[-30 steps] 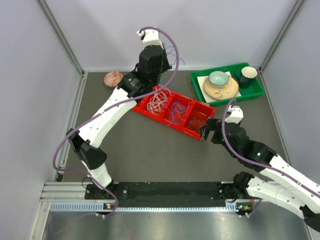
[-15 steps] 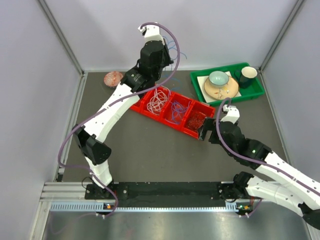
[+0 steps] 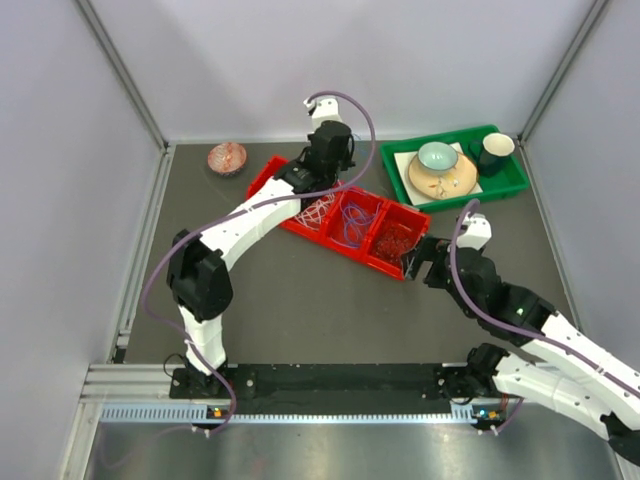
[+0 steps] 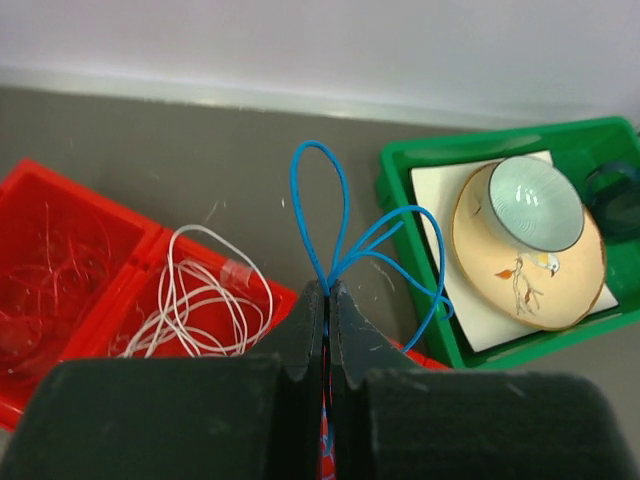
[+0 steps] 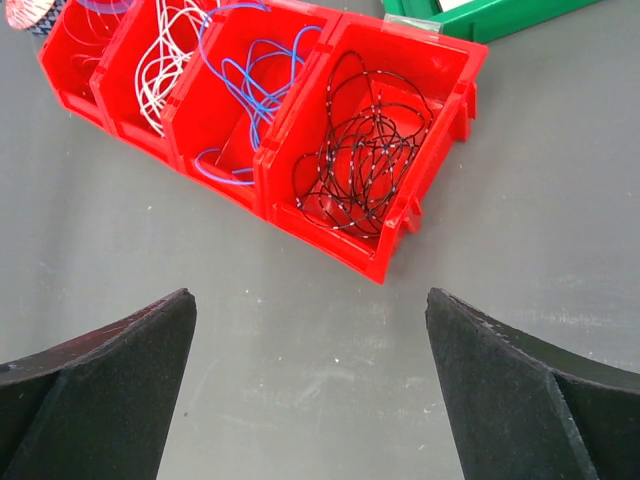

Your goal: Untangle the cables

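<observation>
1. While the left hand [image 4: 327, 292] is pressed shut, it holds a blue cable [image 4: 334, 268] between its fingers. Loops of this cable stand out past the fingertips. In the left wrist view one loop crosses the corner of the green tray [image 4: 470, 143].
2. This hand is over the red tray [image 5: 372, 255], which lies slantwise on the tabletop [image 3: 300, 320], around the middle and somewhat nearer to the far edge.
3. In the tray the compartments stand in one row. Thin red cables [image 4: 50, 290] are at the end toward the left edge. Next come the white cables [image 5: 165, 60], then the blue cables [image 5: 255, 90], and the black cables [image 5: 365, 160] fill the end toward the right edge.
4. Opened wide and holding nothing, the right hand [image 5: 308, 300] hangs over bare tabletop. It is near the end of the tray with the black cables, on the side of the near edge.
5. In the far right corner, the green tray carries a plate [image 4: 520, 285] with a pale bowl [image 4: 540, 200] on it. A dark cup [image 3: 495, 150] stands beside the plate.
6. Near the far left corner lies a small round reddish thing [image 3: 227, 157], apart from the red tray.
</observation>
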`<state>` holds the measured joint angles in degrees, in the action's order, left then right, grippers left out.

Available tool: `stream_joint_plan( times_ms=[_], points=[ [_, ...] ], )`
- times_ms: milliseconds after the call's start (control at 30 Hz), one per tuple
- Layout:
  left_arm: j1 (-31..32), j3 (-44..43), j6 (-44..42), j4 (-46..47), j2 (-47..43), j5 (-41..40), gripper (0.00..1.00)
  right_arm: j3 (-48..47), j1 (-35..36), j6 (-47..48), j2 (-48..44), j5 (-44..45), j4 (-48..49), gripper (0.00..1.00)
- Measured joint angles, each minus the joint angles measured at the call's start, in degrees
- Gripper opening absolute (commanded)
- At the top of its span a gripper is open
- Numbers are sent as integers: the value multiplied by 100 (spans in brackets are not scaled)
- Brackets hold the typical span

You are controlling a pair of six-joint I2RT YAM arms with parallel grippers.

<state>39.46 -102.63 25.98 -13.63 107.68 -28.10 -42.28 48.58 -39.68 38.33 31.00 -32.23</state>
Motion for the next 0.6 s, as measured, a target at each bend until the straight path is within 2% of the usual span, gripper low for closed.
stream_joint_plan(
  times_ms=[300,600],
  points=[
    [192,216,863,-127,144,-186,0,186,0,0,-234,85,-13,92],
    [310,232,2092,-166,584,-422,0,339,0,-42,-492,103,-42,93]
  ],
)
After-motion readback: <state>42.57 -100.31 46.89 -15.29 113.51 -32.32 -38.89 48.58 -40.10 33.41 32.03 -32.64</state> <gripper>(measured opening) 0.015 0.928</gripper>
